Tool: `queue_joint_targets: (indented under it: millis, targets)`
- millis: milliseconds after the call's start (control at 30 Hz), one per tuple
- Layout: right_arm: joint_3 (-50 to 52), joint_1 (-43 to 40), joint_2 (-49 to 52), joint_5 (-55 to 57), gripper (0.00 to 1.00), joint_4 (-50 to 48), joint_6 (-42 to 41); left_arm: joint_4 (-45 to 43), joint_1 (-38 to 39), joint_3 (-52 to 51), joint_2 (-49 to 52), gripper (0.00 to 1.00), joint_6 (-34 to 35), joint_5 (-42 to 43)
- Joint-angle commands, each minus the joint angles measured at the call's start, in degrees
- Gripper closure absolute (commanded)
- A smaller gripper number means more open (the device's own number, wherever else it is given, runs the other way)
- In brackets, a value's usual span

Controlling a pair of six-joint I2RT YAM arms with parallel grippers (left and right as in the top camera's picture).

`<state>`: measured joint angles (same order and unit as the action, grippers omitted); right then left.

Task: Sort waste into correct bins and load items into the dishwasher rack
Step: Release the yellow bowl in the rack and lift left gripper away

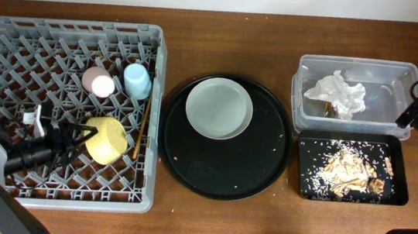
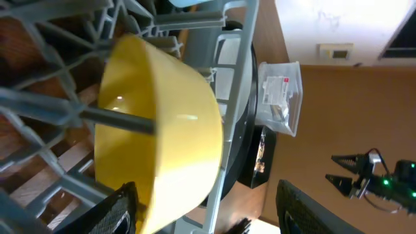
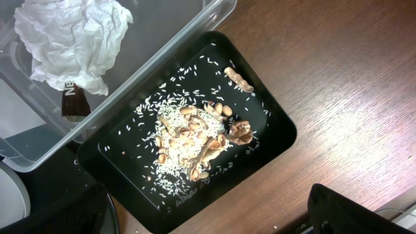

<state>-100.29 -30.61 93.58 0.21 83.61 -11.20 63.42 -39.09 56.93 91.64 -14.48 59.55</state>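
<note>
Overhead view, sorting side:
- Tissue wad (image 1: 337,94) in clear tub (image 1: 400,75), upper right of frame.
- Food scraps (image 1: 350,169) in black rectangular tray (image 1: 307,143), just below the tub.
- A few pale crumbs lie on the round black tray (image 1: 268,150), centre.

Loading side:
- Dishwasher rack (image 1: 14,42) fills the left of frame.
- In the rack: pink cup (image 1: 100,82), blue cup (image 1: 137,80), yellow bowl (image 1: 107,139).
- Chopsticks (image 1: 143,126) lie along the rack's right wall.
- Plate (image 1: 219,108) is not yet racked. It sits flat on the round tray.

Grippers:
- Left gripper (image 1: 78,137) at lower left, against the bowl's left edge. Jaws spread wide in the wrist view, holding nothing. Bowl is tilted among the pegs.
- Right gripper (image 1: 416,111) at the far right edge, beside the tub. Jaws apart, empty.

Risks, as I judge them:
- A finger catching the bowl's rim on pull-out would tip it off its pegs or knock it into the chopsticks.
- The chopsticks are thin and could slip through the lattice if nudged.
- The plate lies flush, so its rim gives little purchase. A shallow pinch may make it skid across the tray or drop on the way to the rack.
</note>
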Motion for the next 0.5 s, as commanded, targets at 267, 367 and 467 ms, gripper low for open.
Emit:
queue_joint_targets:
  millis: [267, 367, 467]
  targets:
    - [-0.55, -0.22, -0.22, 0.48, 0.01, 0.15, -0.04, 1.7, 0.96, 10.84, -7.61, 0.32, 13.9, -17.84]
    - [-0.55, -0.22, -0.22, 0.48, 0.02, 0.15, -0.04, 1.03, 3.56, 10.86, -11.96, 0.3, 16.9, -23.34]
    - [-0.55, -0.22, -0.22, 0.48, 0.01, 0.15, -0.04, -0.24, 6.88, 11.15, -16.24, 0.3, 19.71, -27.76]
